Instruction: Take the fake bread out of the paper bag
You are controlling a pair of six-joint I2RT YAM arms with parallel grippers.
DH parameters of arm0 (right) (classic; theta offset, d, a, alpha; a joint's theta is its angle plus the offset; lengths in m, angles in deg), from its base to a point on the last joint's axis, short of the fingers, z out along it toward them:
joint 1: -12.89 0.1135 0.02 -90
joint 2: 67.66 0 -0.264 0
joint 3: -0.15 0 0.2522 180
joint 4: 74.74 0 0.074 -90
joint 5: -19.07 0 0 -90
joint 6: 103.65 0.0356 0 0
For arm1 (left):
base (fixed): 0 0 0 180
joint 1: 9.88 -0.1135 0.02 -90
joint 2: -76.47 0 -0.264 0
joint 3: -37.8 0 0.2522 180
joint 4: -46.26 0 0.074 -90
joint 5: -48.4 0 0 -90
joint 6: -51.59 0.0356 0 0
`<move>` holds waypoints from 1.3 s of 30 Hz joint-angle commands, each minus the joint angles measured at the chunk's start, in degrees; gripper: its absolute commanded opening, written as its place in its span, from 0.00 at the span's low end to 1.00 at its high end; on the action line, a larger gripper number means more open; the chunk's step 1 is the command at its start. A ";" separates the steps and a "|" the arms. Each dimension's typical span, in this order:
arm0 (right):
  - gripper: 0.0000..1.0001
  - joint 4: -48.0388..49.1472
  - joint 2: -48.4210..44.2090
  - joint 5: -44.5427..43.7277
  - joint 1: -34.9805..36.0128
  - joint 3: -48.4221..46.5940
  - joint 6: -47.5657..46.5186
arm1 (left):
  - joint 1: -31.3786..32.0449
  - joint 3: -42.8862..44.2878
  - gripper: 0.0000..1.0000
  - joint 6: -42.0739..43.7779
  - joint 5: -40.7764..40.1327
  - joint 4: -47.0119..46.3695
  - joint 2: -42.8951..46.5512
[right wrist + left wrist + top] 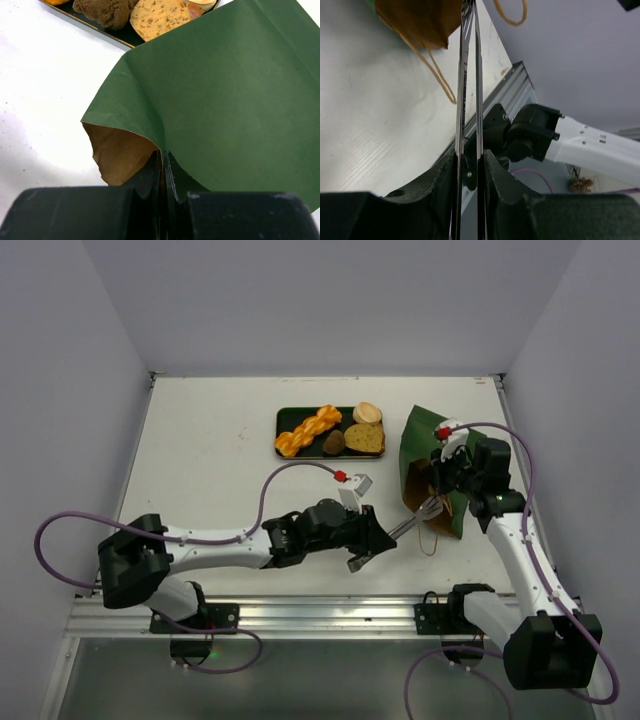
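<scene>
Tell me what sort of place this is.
Probably a robot lab cell: white table boxed in by plain panels, left arm and right arm on an aluminium rail, fake bread on a tray.

A flat dark green tray (287,417) is lying on the white table (210,450), in the upper middle of the top view. Metal tongs (414,522) are pointing up and to the right, right of centre; in the left wrist view their two thin blades (470,100) are running almost together. An aluminium rail (330,614) is running along the bottom.
</scene>
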 commanded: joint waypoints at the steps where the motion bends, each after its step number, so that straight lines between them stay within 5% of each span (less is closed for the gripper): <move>1: 0.01 3.19 -0.83 -0.49 -0.09 -0.04 1.85 | 0.18 6.02 0.30 -4.61 -5.16 -2.48 -3.77; 23: 0.00 6.36 -1.44 -7.78 4.03 1.36 4.49 | -3.16 16.58 0.33 -15.52 -7.54 4.64 -18.90; 39: 0.00 7.32 -1.45 -8.40 4.83 2.07 4.31 | -5.10 17.99 0.49 -18.87 -6.49 4.73 -22.42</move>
